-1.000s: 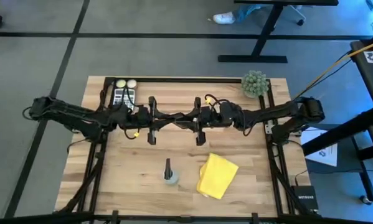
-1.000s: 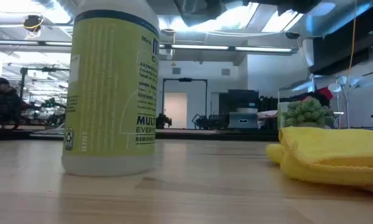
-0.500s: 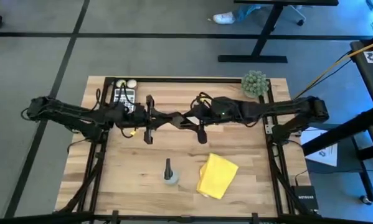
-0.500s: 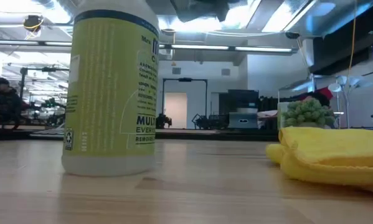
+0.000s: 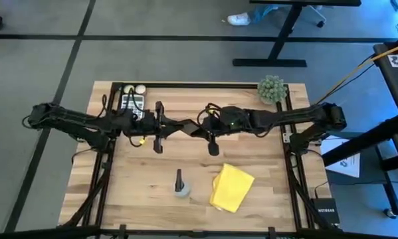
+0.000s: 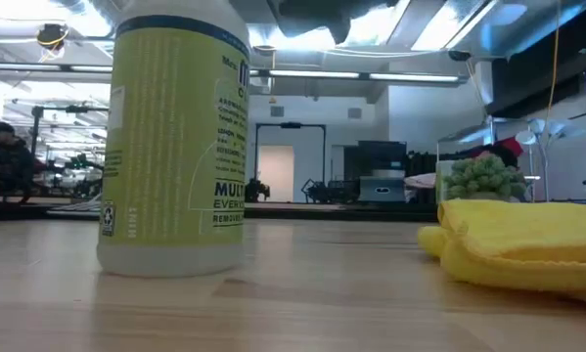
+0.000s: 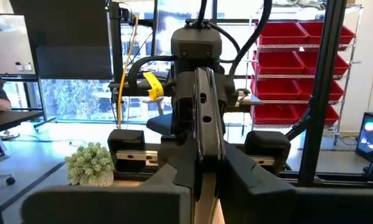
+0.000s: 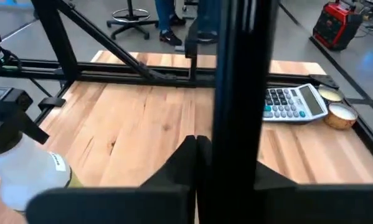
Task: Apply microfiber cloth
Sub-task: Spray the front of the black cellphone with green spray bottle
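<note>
The yellow microfiber cloth (image 5: 232,187) lies folded and flat on the wooden table near its front edge, right of centre; in the low view the cloth (image 6: 527,244) rests at the right. No gripper touches it. My left gripper (image 5: 177,126) and my right gripper (image 5: 197,129) hover tip to tip above the table's middle, farther back than the cloth. The left holds a thin, flat black object and the right is shut with nothing between the fingers, as the left gripper (image 7: 202,186) and right gripper (image 8: 195,168) show in their own wrist views.
A spray bottle (image 5: 180,184) stands just left of the cloth and fills the low view's left as the bottle (image 6: 175,137). A calculator (image 5: 131,101) lies at the back left, a small green plant (image 5: 272,88) at the back right. Black frame rails (image 5: 292,159) run along the table's sides.
My right gripper has gone a little toward the table's left and near edge, closing on my left gripper above the middle of the table. Cloth and bottle have kept still.
</note>
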`<control>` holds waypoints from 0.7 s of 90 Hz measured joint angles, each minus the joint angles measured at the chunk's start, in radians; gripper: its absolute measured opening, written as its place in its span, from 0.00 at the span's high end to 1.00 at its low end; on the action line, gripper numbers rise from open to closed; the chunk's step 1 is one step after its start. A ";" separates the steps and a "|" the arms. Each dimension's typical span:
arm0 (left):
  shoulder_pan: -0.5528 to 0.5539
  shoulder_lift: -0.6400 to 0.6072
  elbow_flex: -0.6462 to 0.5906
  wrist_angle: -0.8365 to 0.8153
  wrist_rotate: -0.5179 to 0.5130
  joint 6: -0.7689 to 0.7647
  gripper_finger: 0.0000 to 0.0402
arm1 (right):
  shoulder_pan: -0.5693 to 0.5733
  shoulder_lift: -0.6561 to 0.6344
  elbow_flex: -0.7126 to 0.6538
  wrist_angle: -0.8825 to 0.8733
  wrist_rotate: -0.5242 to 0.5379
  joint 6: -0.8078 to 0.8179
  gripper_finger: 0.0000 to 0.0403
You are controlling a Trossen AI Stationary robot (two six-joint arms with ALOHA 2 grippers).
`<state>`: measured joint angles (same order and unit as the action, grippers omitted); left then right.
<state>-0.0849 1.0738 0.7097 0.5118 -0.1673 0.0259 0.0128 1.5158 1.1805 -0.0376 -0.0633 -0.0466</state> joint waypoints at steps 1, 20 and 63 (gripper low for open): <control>0.000 -0.001 0.000 -0.001 -0.001 -0.001 0.89 | 0.000 0.000 0.003 -0.005 0.000 -0.001 0.97; 0.000 -0.051 -0.001 -0.026 -0.010 0.001 0.67 | 0.000 -0.084 0.020 -0.089 0.025 0.004 0.99; -0.051 -0.178 -0.001 -0.248 -0.022 -0.030 0.33 | 0.000 -0.227 -0.192 -0.041 0.145 0.120 0.99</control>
<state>-0.1363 0.8957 0.7086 0.2638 -0.1893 -0.0043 0.0124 1.2892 0.9888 -0.0785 0.0815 0.0734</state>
